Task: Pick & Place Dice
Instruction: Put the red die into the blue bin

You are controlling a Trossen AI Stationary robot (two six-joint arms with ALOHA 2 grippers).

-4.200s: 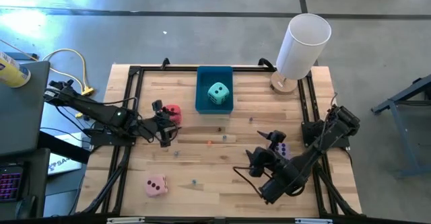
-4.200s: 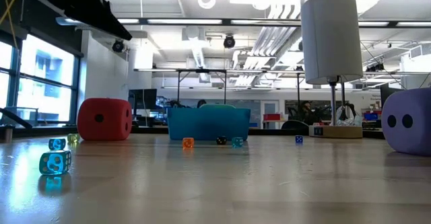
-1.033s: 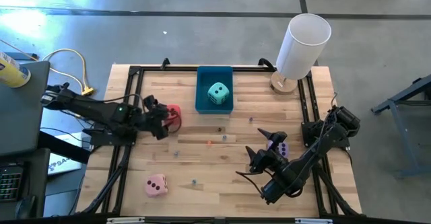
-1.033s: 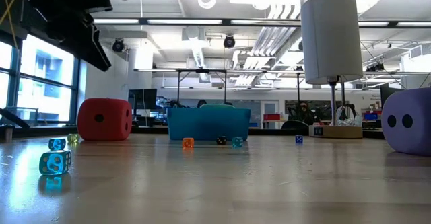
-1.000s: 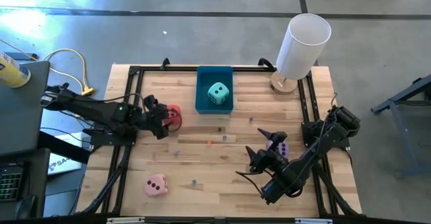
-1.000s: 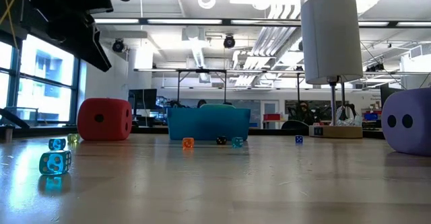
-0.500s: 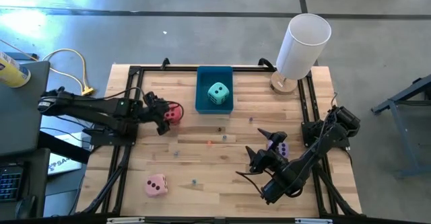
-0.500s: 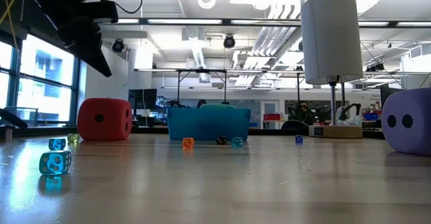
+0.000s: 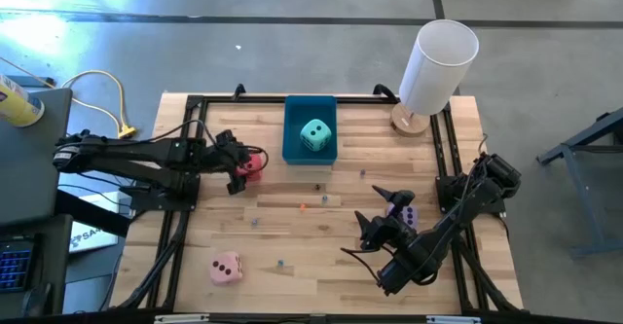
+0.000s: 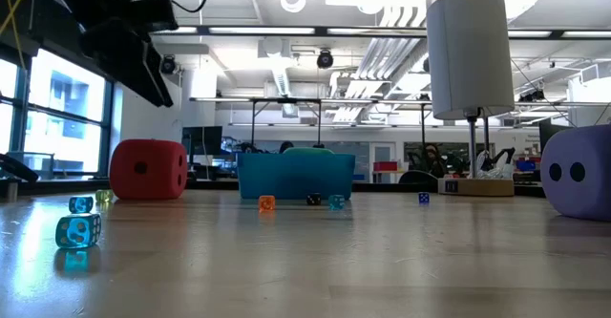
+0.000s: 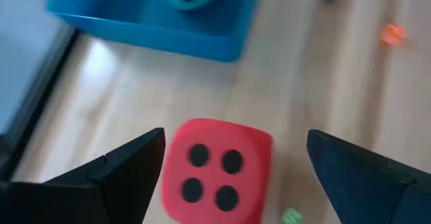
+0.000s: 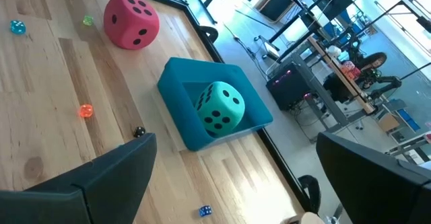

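Slowly my left gripper [image 9: 238, 167] had slid over to the red dice [image 9: 250, 164], fingers wide apart on both sides of it, not squeezing yet. It sat on the wood just beside the blue tray [image 9: 292, 145], where the teal dice [image 9: 313, 134] already lay. I thought it would be soft, light and squishy, so I should pinch two flat sides. My right gripper [image 9: 382, 215] waited, fingers spread, by the purple dice [image 9: 406, 213].

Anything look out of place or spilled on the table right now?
Nothing damaged. Several tiny dice lie scattered loose across the table, looking spilled. The teal die sits in the blue tray; the red die, pink die and purple die remain outside.
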